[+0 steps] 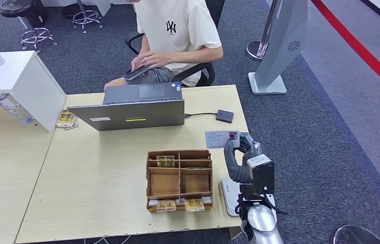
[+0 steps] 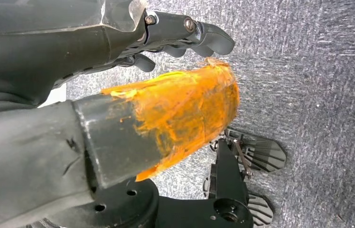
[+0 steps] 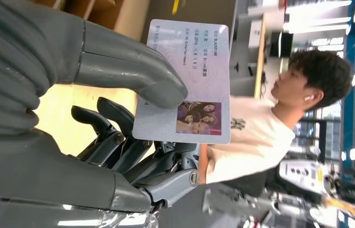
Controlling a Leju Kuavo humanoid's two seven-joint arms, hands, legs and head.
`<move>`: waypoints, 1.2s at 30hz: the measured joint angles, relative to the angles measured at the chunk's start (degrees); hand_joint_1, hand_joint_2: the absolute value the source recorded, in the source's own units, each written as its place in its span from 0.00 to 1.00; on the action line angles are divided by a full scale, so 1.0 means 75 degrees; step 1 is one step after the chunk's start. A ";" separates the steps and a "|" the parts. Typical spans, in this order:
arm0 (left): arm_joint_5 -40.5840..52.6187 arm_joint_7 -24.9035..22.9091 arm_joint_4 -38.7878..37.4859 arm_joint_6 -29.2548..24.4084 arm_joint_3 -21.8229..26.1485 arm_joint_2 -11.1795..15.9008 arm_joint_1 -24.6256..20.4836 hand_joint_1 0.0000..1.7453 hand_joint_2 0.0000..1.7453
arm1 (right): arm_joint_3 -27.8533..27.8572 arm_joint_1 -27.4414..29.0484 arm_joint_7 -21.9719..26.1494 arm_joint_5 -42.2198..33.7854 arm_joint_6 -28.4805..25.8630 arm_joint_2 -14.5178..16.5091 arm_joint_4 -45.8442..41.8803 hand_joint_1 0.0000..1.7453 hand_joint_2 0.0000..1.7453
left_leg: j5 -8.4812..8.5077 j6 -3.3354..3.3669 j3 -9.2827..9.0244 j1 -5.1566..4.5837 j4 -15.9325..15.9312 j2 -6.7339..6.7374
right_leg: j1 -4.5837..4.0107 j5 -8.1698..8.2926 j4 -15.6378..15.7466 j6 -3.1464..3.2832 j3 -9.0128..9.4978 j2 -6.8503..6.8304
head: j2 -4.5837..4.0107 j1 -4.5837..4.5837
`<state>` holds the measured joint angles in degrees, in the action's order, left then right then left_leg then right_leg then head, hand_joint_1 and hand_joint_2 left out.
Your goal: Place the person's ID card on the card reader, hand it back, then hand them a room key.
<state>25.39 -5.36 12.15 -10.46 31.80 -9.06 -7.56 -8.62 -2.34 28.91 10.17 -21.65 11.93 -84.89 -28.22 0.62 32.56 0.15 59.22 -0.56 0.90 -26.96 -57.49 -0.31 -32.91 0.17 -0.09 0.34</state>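
Note:
My right hand (image 1: 242, 151) is raised over the table's right edge and pinches the person's pale ID card (image 1: 221, 138). In the right wrist view the thumb (image 3: 133, 78) presses the ID card (image 3: 192, 71), with its small photo, against the dark fingers (image 3: 128, 142). The white card reader (image 1: 230, 195) lies flat near the front right corner, partly hidden by my forearm. A wooden compartment box (image 1: 179, 179) holds room key cards (image 1: 165, 161) in its far and near slots. My left hand (image 2: 175, 95) hangs over the carpet and holds nothing.
The person (image 1: 178, 30) sits behind the table looking at a phone. An open laptop (image 1: 137, 107) stands at the far middle, with a small black box (image 1: 224, 116) on a cable beside it. A white cabinet (image 1: 20, 81) stands at the left.

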 joint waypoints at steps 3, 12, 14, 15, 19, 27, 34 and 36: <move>-0.0022 0.0026 0.0000 0.0019 0.0028 0.0023 0.0014 0.00 0.00 | -0.0108 0.0030 -0.0073 -0.0637 0.0450 -0.0211 0.0009 1.00 1.00 | 0.0000 0.0001 0.0000 -0.0001 0.0000 0.0001 | 0.0001 0.0000 0.0001 0.0000 0.0000 0.0001 | 0.0000 0.0000; -0.0077 0.0089 0.0001 0.0022 0.0178 0.0084 0.0063 0.00 0.00 | -0.0060 0.0140 -0.0159 -0.1107 0.0878 -0.0891 0.0009 1.00 1.00 | -0.0001 0.0001 -0.0001 -0.0003 0.0001 0.0001 | 0.0002 0.0001 0.0002 -0.0001 0.0000 0.0001 | 0.0000 0.0001; -0.0080 0.0101 0.0000 0.0028 0.0210 0.0098 0.0070 0.00 0.00 | 0.0023 0.0149 -0.0178 -0.1139 0.0943 -0.1038 0.0011 1.00 1.00 | -0.0001 0.0001 -0.0001 -0.0003 0.0001 0.0001 | 0.0001 0.0001 0.0002 -0.0001 0.0000 0.0001 | 0.0000 0.0001; -0.0080 0.0110 0.0000 0.0034 0.0232 0.0103 0.0074 0.00 0.00 | 0.0078 0.0150 -0.0185 -0.1172 0.1019 -0.1111 0.0017 1.00 1.00 | -0.0001 0.0001 -0.0001 -0.0003 0.0001 0.0001 | 0.0001 0.0001 0.0002 -0.0001 0.0000 0.0001 | 0.0000 0.0001; -0.0058 0.0140 0.0001 0.0088 0.0288 0.0120 0.0087 0.00 0.00 | 0.0383 0.0134 -0.0130 -0.1443 0.1661 -0.1394 0.0140 1.00 1.00 | -0.0001 0.0001 -0.0001 -0.0003 0.0001 0.0001 | 0.0001 0.0001 0.0002 -0.0001 0.0000 0.0000 | 0.0000 0.0001; 0.0015 0.0184 0.0000 0.0179 0.0360 0.0154 0.0090 0.00 0.00 | 0.1296 -0.0040 0.0162 -0.1788 0.3053 -0.1790 0.1068 1.00 1.00 | -0.0001 0.0001 -0.0001 -0.0004 0.0002 0.0000 | 0.0002 0.0003 0.0002 -0.0002 0.0001 0.0000 | 0.0000 0.0001; 0.1092 0.0767 0.0002 0.0582 0.0185 0.0084 0.0252 0.00 0.00 | 0.1991 -0.0154 0.0553 -0.1390 0.3827 -0.2105 0.2062 1.00 1.00 | -0.0003 0.0004 -0.0003 -0.0007 0.0004 -0.0007 | 0.0003 0.0000 0.0006 -0.0004 0.0001 -0.0009 | 0.0000 0.0002; 0.1351 0.0888 0.0001 0.0624 0.0031 -0.0001 0.0359 0.00 0.00 | 0.2323 0.0001 0.0591 -0.1236 0.4139 -0.2204 0.2150 1.00 1.00 | -0.0007 0.0008 0.0003 -0.0007 0.0004 -0.0013 | 0.0004 -0.0002 0.0007 -0.0006 0.0002 -0.0014 | 0.0000 0.0001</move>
<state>35.52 1.30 12.16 -5.78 32.03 -9.07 -4.87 8.80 -2.33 33.34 0.90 9.40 -4.60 -68.77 -28.27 0.68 32.58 0.09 59.25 -0.66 0.93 -26.97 -57.44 -0.36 -32.90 0.07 -0.09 0.35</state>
